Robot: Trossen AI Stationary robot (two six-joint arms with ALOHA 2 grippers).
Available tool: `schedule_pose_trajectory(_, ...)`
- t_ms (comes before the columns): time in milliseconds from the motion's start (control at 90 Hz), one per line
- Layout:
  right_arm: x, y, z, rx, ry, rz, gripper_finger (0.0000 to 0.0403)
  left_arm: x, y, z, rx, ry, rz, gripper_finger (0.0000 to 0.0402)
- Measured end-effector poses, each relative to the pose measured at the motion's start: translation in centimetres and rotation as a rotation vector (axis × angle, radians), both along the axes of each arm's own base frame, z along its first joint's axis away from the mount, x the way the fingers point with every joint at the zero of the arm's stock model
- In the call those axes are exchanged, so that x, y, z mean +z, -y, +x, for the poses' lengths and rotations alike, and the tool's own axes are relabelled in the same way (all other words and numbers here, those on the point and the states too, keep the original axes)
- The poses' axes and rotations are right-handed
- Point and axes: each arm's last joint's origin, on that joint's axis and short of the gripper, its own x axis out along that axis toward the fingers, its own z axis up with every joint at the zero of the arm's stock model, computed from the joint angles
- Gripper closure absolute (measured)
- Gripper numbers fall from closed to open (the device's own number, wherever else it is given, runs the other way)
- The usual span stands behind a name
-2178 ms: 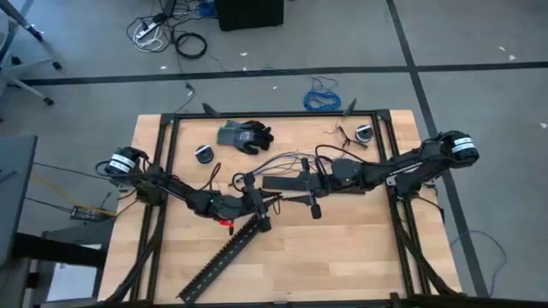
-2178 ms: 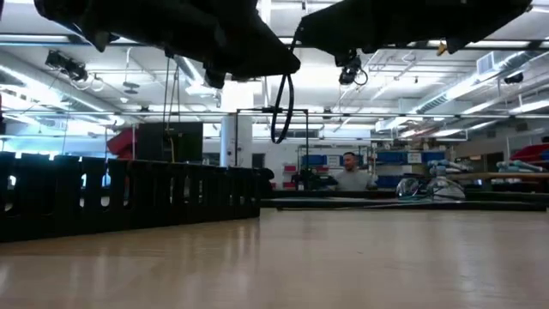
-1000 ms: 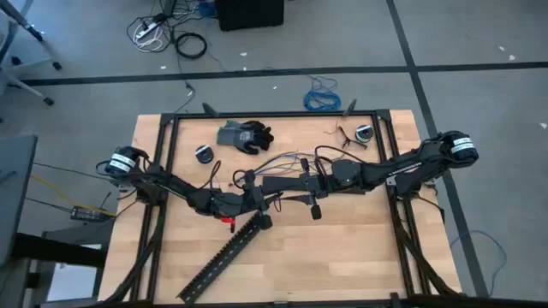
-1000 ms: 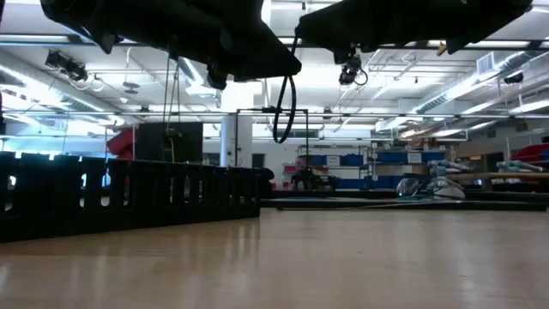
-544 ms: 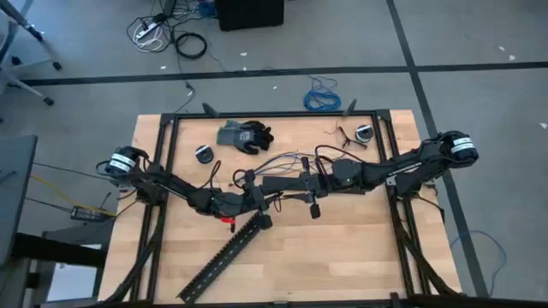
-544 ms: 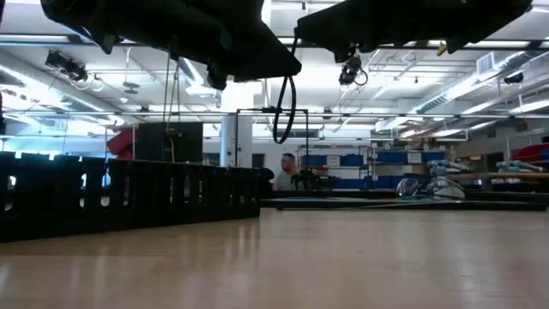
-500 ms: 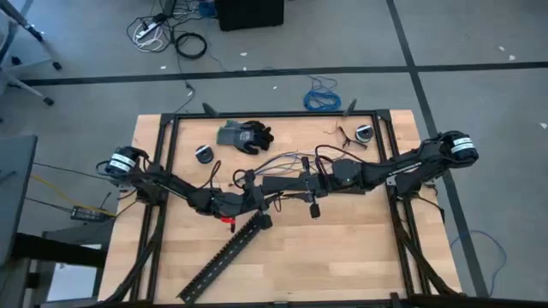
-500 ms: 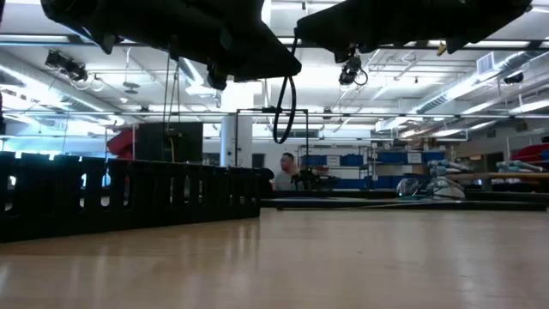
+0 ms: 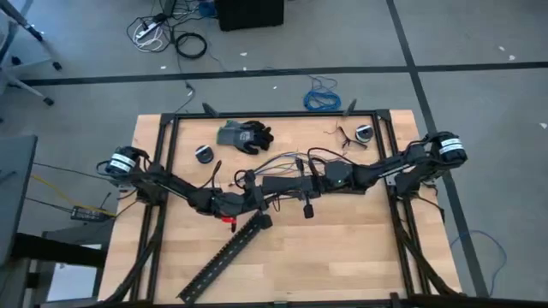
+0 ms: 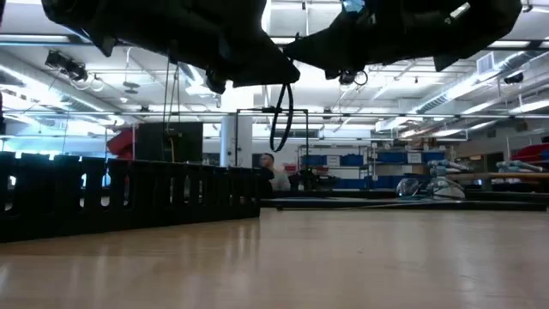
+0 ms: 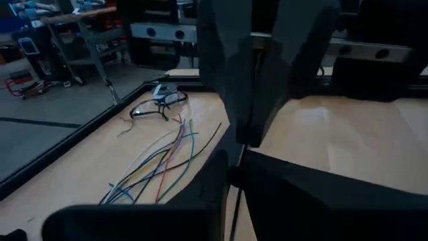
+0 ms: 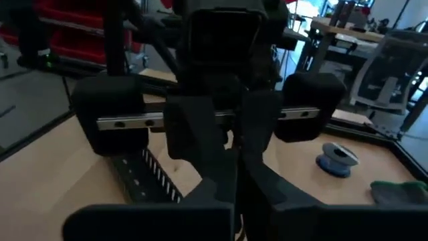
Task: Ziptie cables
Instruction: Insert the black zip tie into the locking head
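Black and perforated, a long plastic strip [image 9: 224, 252] lies nearest on the wooden table [image 9: 360, 248]. Just beyond its upper end the left hand [image 9: 272, 201] and right hand [image 9: 289, 195] meet tip to tip; whether either is clenched I cannot tell. Beyond them the thin coloured cables [image 11: 160, 164] fan loosely, light and floppy, likely best pinched together mid-length.
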Motion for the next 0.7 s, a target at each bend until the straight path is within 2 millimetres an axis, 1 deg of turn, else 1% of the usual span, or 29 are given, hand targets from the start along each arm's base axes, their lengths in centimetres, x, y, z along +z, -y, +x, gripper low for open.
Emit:
schedule_pose_trajectory(267, 0.99, 0.07, -0.73, -0.003, -0.006, 0.001, 0.0402, 0.33, 0.02, 0.07, 0.0, 0.025, -0.009, 0.0374)
schedule_pose_trajectory(700, 1.05, 0.23, -0.74, -0.015, -0.001, 0.004, 0.0403, 0.28, 0.02, 0.05, 0.001, 0.02, -0.008, 0.0374)
